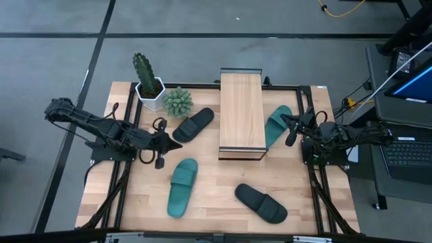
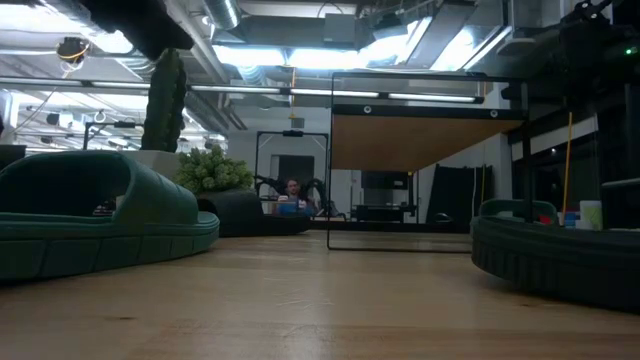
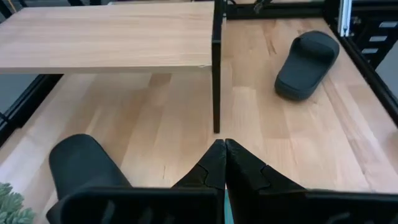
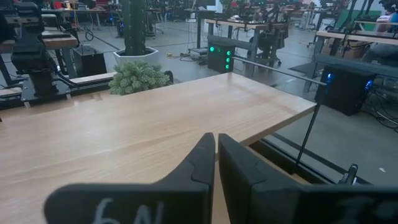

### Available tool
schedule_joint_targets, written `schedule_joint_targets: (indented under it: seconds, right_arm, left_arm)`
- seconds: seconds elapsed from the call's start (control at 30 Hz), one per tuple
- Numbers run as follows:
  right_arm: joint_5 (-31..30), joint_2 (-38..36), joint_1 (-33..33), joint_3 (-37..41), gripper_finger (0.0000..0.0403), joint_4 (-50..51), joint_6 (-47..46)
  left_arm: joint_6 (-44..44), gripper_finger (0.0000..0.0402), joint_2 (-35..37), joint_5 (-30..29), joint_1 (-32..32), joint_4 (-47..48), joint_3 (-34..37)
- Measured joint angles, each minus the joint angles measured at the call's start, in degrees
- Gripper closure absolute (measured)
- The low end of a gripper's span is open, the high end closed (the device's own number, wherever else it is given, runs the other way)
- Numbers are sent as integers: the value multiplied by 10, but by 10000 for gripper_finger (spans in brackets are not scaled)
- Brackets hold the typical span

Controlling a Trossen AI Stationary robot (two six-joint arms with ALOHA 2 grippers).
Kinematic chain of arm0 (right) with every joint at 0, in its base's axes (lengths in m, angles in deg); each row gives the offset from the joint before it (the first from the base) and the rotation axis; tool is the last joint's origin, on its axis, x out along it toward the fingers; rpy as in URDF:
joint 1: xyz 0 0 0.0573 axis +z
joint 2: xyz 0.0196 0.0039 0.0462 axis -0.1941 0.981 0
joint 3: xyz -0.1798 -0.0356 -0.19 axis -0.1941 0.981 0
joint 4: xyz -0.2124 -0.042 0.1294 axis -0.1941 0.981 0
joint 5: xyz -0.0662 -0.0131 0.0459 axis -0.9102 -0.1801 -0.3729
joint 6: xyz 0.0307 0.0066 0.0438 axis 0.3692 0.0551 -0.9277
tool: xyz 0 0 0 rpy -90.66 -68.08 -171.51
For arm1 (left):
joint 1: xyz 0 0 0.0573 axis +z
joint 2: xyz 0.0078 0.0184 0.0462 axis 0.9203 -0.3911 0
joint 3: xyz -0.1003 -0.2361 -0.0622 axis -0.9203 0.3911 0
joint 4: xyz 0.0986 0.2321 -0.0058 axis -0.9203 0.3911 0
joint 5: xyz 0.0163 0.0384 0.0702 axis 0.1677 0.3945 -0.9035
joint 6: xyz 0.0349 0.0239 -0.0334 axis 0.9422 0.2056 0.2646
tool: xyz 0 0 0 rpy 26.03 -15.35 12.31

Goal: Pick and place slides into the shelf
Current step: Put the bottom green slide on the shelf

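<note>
The shelf (image 1: 241, 115) stands mid-table on thin black legs, with a light wood top. One black slide (image 1: 194, 124) lies to its left and a teal slide (image 1: 277, 125) against its right side. Another teal slide (image 1: 182, 187) and a second black slide (image 1: 260, 202) lie nearer the front edge. My left gripper (image 1: 177, 140) is shut and sits just in front of the left black slide (image 3: 81, 165), pointing at the shelf leg (image 3: 216, 74). My right gripper (image 1: 289, 127) is shut above the right teal slide, facing across the shelf top (image 4: 155, 124).
A potted cactus (image 1: 146, 79) and a round green plant (image 1: 177, 101) stand at the table's far left. A black frame rail (image 1: 310, 175) runs along the table's sides. Bare wood shows between the front slides and the shelf (image 1: 223, 175). A laptop (image 1: 412, 145) sits off the table to the right.
</note>
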Motion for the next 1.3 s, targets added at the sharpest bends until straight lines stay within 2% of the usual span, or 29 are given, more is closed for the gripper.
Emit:
schedule_joint_targets:
  seconds: [0.43,0.67,0.9,1.13,1.3]
  right_arm:
    - [0,0,0,0,380,0,0]
    - [0,0,0,0,380,0,2]
    - [0,0,0,0,380,0,10]
    - [0,0,0,0,380,3,2]
    - [0,0,0,0,380,3,4]
  left_arm:
    - [-56,402,-143,-59,-95,24,-80]
    - [-137,402,-229,-87,-133,112,-147]
    - [-216,402,-294,-91,-173,184,-214]
    - [-254,402,-342,-91,-194,205,-220]
    - [-282,401,-371,-52,-196,205,-220]
